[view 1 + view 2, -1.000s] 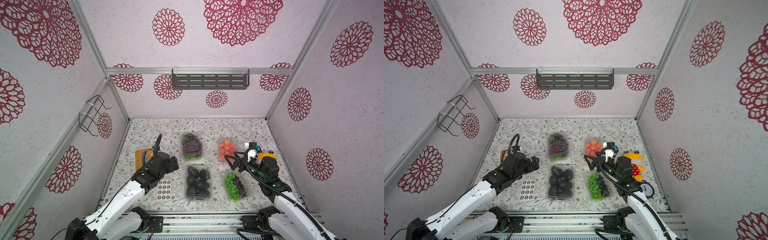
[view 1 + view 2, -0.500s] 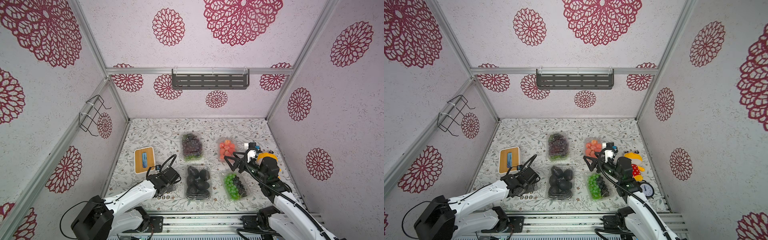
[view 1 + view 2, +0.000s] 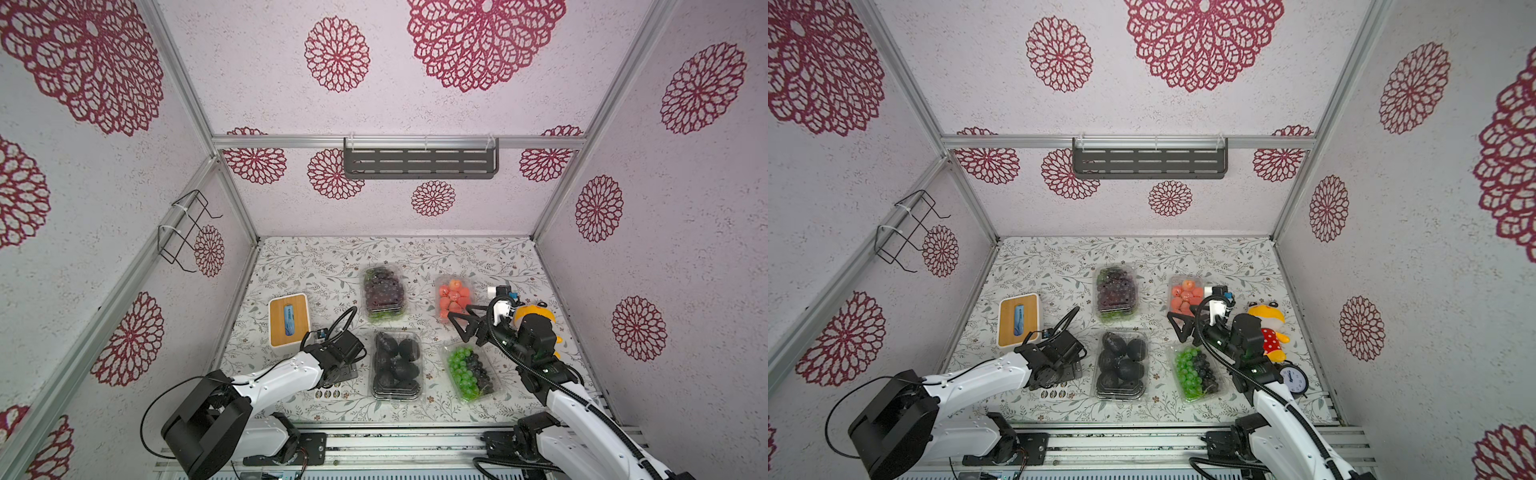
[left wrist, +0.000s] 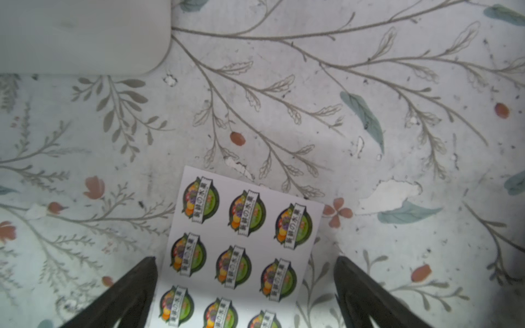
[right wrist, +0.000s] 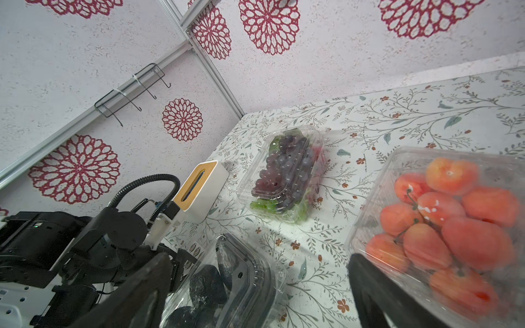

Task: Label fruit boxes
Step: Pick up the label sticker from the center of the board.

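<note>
1. Front edge of bench (image 3: 415, 253): sticker sheet (image 4: 241, 241) lies flat. The left gripper (image 4: 244, 259) hangs low over it, fingers spread, pinching nothing. Judged: lining up to take a label.
2. Front row of fruit boxes: black fruit box (image 3: 397, 365), green grape box (image 3: 469, 374). Lids shut, no label seen.
3. Right gripper (image 3: 462, 323) has fingers spread and is empty, between green grape box and peach box (image 3: 455, 297). Probably waiting to steady a box.
4. Far row, mid-bench: purple grape box (image 3: 382, 293).
5. Versus a second ago: left arm has come from above the wooden-lid box (image 3: 289, 318) down to the sheet. Right arm and boxes are unmoved.
</note>
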`<state>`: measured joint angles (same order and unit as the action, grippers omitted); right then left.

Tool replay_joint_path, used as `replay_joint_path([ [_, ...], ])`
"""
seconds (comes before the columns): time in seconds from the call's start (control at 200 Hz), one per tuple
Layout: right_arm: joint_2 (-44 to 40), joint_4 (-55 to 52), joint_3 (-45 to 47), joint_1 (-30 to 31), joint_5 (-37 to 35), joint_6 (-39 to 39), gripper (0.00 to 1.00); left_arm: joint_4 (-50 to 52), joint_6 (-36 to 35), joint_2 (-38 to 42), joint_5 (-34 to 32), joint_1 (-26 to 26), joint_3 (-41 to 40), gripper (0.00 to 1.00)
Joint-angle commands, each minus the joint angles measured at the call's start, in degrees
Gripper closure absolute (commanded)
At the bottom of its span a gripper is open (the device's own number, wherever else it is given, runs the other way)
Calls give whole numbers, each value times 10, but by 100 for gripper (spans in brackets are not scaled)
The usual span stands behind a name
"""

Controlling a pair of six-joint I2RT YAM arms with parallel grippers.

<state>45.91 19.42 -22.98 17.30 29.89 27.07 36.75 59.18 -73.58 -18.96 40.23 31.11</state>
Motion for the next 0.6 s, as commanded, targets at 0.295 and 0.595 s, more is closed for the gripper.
replay_joint_path([
  [0.295, -10, 10, -7, 3, -8, 0, 1, -27, -12, 69, 53, -35, -59, 0],
  [0.595, -21, 3, -4, 3, -16, -3, 1, -23, -4, -4, 50, -24, -42, 2],
])
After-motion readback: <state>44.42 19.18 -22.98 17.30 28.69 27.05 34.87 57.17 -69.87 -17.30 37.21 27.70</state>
